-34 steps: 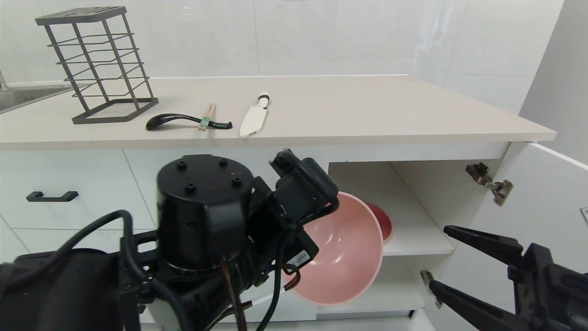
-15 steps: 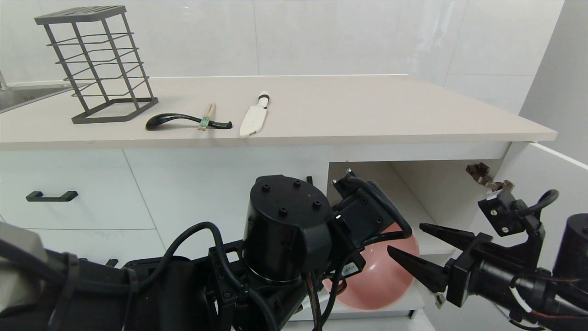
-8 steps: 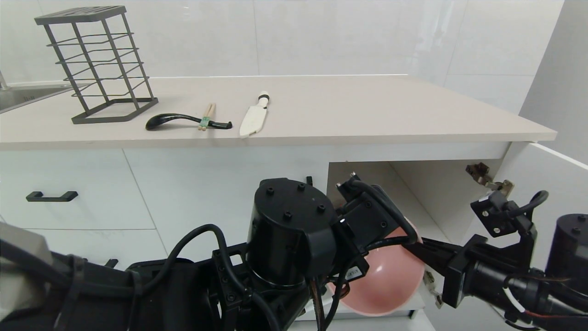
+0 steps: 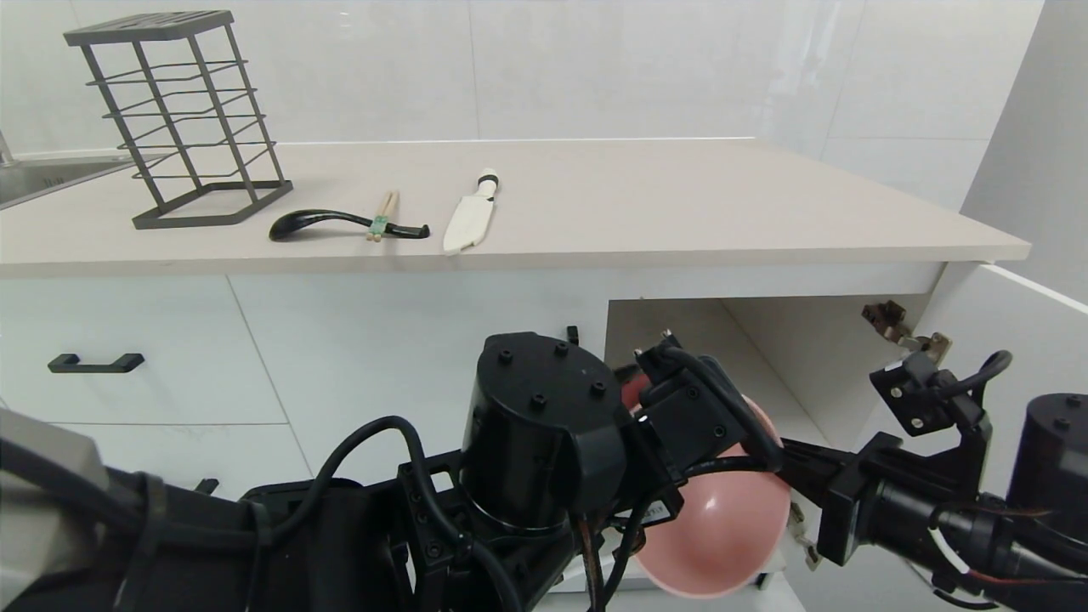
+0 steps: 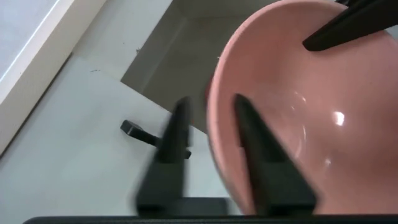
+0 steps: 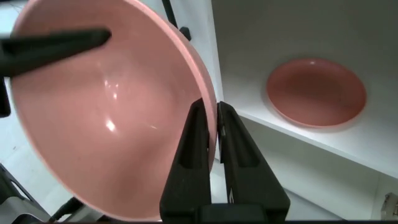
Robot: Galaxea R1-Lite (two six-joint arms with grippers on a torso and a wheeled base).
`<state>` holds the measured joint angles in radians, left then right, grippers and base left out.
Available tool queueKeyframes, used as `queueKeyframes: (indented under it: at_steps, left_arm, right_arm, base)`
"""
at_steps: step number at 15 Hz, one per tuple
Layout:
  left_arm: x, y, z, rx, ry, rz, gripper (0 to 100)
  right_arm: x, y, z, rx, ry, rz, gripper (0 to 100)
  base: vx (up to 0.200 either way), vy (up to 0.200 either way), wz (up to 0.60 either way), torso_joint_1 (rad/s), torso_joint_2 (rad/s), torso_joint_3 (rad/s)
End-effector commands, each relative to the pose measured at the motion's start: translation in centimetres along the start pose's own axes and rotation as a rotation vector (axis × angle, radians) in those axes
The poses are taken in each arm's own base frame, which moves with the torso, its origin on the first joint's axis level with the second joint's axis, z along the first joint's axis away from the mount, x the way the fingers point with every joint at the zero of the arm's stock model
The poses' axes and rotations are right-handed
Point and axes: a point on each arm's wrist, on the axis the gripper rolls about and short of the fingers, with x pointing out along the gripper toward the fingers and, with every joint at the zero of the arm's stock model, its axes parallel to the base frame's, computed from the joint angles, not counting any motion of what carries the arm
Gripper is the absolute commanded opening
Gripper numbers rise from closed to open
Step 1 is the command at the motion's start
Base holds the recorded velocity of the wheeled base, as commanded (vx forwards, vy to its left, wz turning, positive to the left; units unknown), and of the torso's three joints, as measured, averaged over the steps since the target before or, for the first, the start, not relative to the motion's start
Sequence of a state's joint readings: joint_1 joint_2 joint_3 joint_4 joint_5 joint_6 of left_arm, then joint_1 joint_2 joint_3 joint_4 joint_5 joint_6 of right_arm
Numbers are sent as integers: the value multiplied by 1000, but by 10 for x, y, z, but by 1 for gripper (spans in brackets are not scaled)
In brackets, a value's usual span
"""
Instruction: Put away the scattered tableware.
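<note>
A pink bowl (image 4: 722, 527) hangs tilted in front of the open lower cabinet, its inside toward the head camera. My right gripper (image 6: 211, 111) comes in from the right and is shut on the bowl's (image 6: 106, 118) rim. My left gripper (image 5: 211, 102) straddles the opposite rim of the bowl (image 5: 311, 124), one finger outside and one inside, standing open with a gap to the rim. On the counter lie a black ladle (image 4: 340, 223), chopsticks (image 4: 382, 217) and a white knife (image 4: 470, 219).
A pink plate (image 6: 316, 92) rests on the cabinet shelf behind the bowl. The cabinet door (image 4: 1003, 357) stands open at the right. A black wire rack (image 4: 178, 119) stands at the counter's back left, next to a sink (image 4: 42, 174).
The left arm carried the bowl down and right toward the cabinet. The right gripper moved in from the right and closed on the rim; the left fingers have parted.
</note>
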<state>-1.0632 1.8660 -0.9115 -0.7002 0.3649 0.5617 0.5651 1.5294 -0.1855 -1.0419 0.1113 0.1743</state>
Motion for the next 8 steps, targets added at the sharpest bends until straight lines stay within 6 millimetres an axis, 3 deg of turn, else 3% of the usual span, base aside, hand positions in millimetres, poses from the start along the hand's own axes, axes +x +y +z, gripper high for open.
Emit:
queueKeyframes:
  at_steps: [1, 5, 8]
  left_arm:
    - [0, 1, 1, -4, -8, 2, 100]
    - [0, 10, 4, -32, -48, 47, 100]
    - [-7, 18, 8, -49, -68, 64, 100]
  right_arm:
    - [3, -2, -3, 5, 22, -10, 0]
    - [16, -20, -14, 39, 88, -84, 0]
    - [31, -46, -24, 77, 105, -170, 0]
  base:
    - [0, 0, 0, 0, 0, 0]
    - [0, 0, 0, 0, 0, 0]
    - [0, 0, 0, 0, 0, 0]
